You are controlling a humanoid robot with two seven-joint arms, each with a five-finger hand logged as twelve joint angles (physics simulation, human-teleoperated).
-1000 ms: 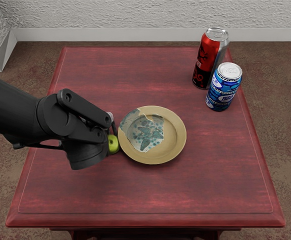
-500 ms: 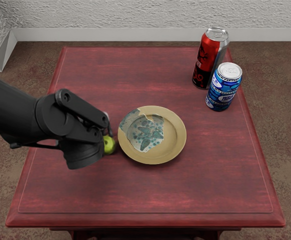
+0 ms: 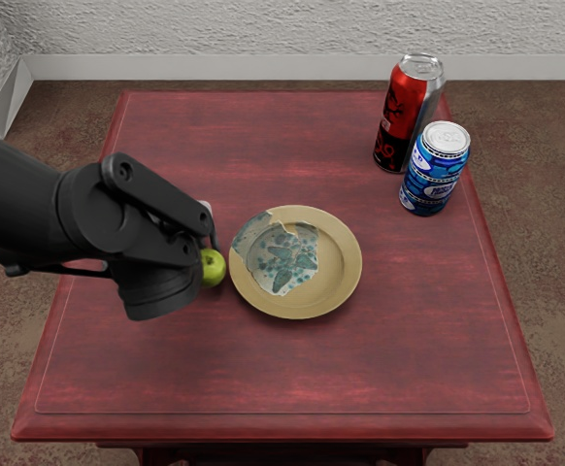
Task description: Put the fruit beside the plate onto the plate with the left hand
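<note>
Reaching in from the left edge of the head view, the left hand (image 3: 158, 264) has its fingers clamped on the green fruit (image 3: 213, 267), which is just beside the left rim of the plate (image 3: 350, 262), near the table's (image 3: 263, 146) middle. A red can (image 3: 409, 112) and a blue can (image 3: 434, 167) stand close together at far right.

The left hand (image 3: 156, 260) covers part of the green fruit (image 3: 215, 267); its arm (image 3: 20, 209) leaves the picture's left edge.

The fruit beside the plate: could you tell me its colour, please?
The fruit is yellow-green, shown best in the head view.
</note>
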